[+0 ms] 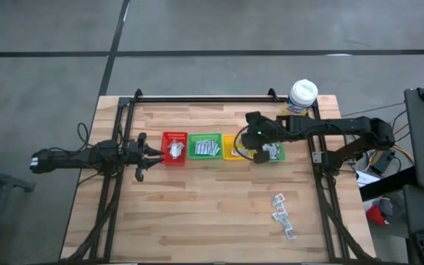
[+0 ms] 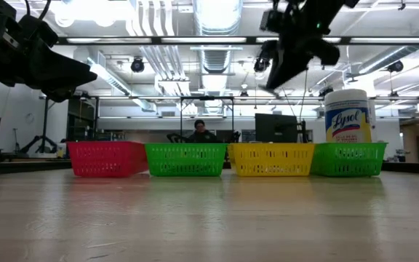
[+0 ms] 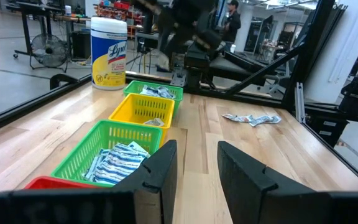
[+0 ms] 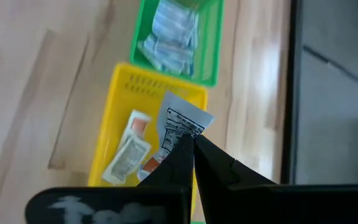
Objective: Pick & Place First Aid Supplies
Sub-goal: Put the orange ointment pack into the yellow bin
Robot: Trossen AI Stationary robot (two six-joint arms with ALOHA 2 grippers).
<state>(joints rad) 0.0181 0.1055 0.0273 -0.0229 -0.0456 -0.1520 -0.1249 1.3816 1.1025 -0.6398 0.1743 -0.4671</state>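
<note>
Four small bins stand in a row mid-table: red, green, yellow and green, each with first aid supplies inside. My right gripper hangs above the yellow bin, shut on a white-grey sachet. Several loose sachets lie on the table at the near right. My left gripper waits open and level at the table's left, just short of the red bin. My right gripper pinches the sachet's lower edge between its two fingertips. The fingers slant down from the table's right side. The sachet sticks out past the fingertips, lifted clear above the yellow bin.
A yellow wipes tub with a white lid stands at the far right, behind the right green bin. Dark frame rails run along the table's left and right sides. Bare wood lies in front of the bins toward the near edge.
</note>
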